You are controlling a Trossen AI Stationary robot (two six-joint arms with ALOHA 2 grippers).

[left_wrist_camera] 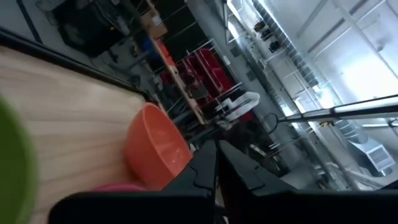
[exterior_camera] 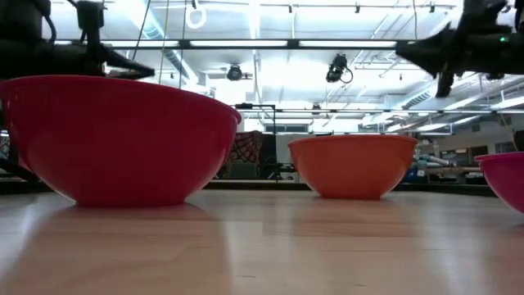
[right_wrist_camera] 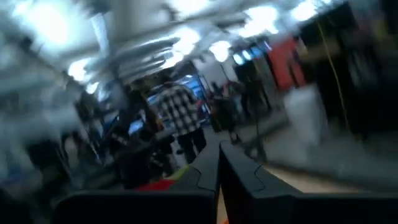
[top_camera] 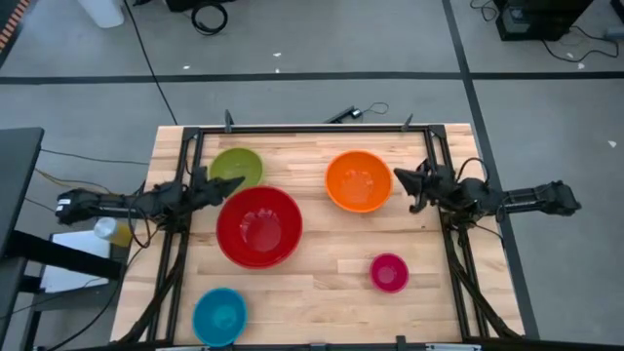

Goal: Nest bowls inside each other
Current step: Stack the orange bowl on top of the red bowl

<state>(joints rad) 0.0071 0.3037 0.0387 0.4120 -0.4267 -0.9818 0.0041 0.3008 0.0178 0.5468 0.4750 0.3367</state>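
Five bowls stand apart on the wooden table, each on its base. The red bowl (top_camera: 258, 226) is left of centre, with the lime green bowl (top_camera: 237, 166) behind it. The orange bowl (top_camera: 359, 180) is at the far right, the magenta pink bowl (top_camera: 389, 272) at the near right and the blue bowl (top_camera: 219, 314) at the near left. My left gripper (top_camera: 236, 182) hangs shut in the air between the green and red bowls, above their rims. My right gripper (top_camera: 398, 178) hangs shut just right of the orange bowl. Neither holds anything.
A black frame (top_camera: 312, 128) runs along the table's far edge and down both sides. Bare wood lies in the middle, between the red bowl and the pink bowl. In the right wrist view a person in a checked shirt (right_wrist_camera: 177, 115) stands in the room beyond.
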